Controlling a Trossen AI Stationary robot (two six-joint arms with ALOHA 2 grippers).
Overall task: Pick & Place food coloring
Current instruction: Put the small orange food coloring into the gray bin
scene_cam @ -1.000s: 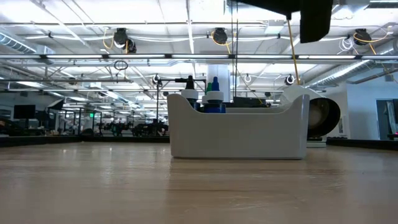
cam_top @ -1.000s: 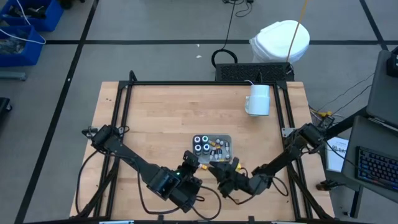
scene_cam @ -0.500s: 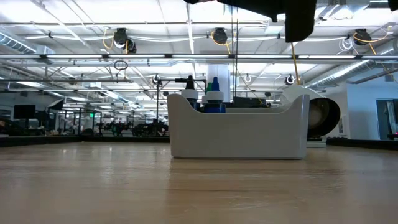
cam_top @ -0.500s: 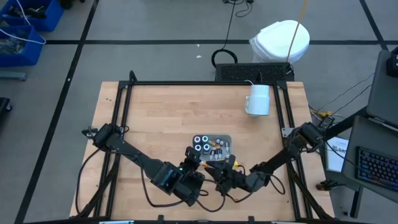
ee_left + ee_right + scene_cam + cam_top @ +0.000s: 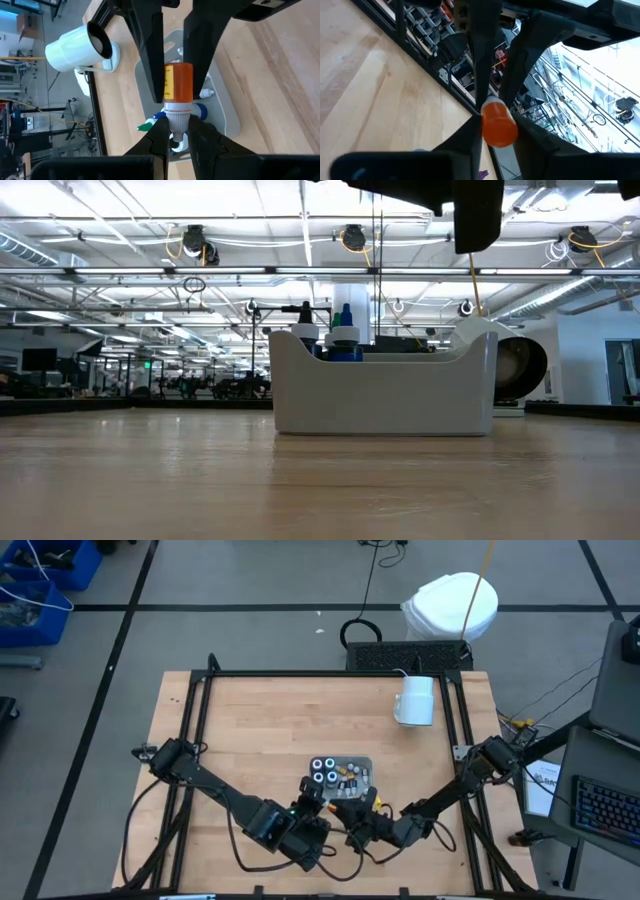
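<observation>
Right gripper newly clamping orange bottle's body, left gripper gripping its cap.

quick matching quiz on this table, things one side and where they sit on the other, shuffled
Things:
1. orange bottle
2. white mug
3. dark round pots
4. clear tray

Places:
A. far right part of the table, apart from everything else
B. near the table's front middle, holding the small bottles
C. in the air between the left gripper and the right gripper
D. grouped at the tray's left end

Pairs: 1-C, 2-A, 3-D, 4-B
</observation>
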